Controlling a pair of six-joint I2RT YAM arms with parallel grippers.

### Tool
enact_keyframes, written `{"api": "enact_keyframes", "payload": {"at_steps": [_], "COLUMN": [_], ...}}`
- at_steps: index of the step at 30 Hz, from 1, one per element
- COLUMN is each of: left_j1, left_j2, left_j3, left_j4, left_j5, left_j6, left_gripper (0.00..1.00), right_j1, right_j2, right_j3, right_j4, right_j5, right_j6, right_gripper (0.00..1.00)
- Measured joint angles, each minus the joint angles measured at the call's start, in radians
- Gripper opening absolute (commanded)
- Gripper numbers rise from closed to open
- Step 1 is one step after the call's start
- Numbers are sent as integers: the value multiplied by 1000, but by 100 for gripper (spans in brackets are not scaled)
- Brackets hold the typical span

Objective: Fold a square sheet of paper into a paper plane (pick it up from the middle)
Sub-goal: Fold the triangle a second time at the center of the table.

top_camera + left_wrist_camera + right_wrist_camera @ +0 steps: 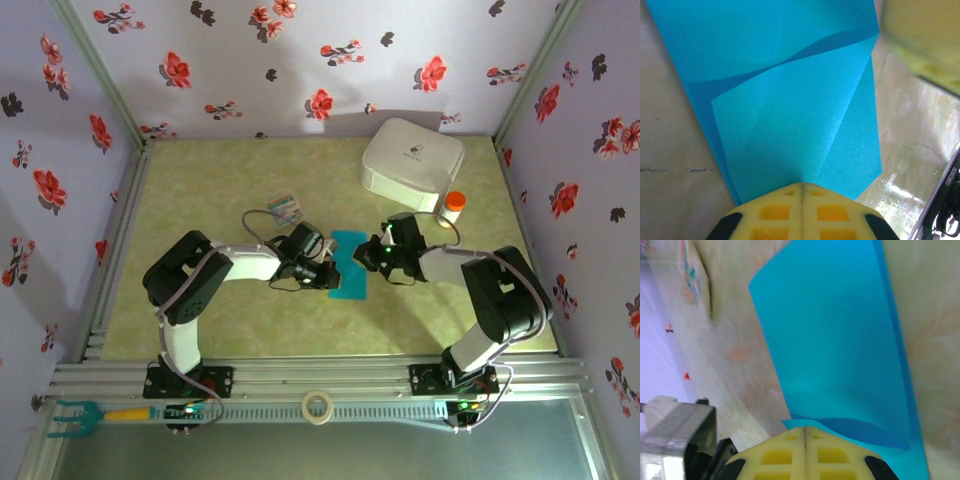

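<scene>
Lying mid-table in the top view, the part-folded square sheet of paper (350,268) is sitting between left gripper (328,275) and right gripper (368,255), one at each side edge. Left wrist: clenched fingertips (775,212) are meeting a folded flap's tip. Right wrist: fingertips (775,457) are sitting shut at the sheet's edge; pinch unclear.

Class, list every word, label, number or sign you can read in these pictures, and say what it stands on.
Nothing here reads clearly.
White rounded box: small dark mark on its lid, too small to read.
Small multicoloured printed card: print too blurred to read.
Black bar at the left wrist view's right edge: pale lettering, too blurred to read.
</scene>
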Motion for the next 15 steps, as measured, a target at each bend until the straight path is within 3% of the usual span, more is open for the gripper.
{"api": "enact_keyframes", "payload": {"at_steps": [15], "left_j1": [-1], "left_j2": [-12], "left_j3": [77], "left_j4": [-126], "left_j5": [-19], "left_j6": [-4], "left_gripper": [3], "right_j1": [-13], "right_j2": [69], "right_j3": [-6], "right_j4": [2], "right_j5": [9], "right_j6": [2], "right_gripper": [0]}}
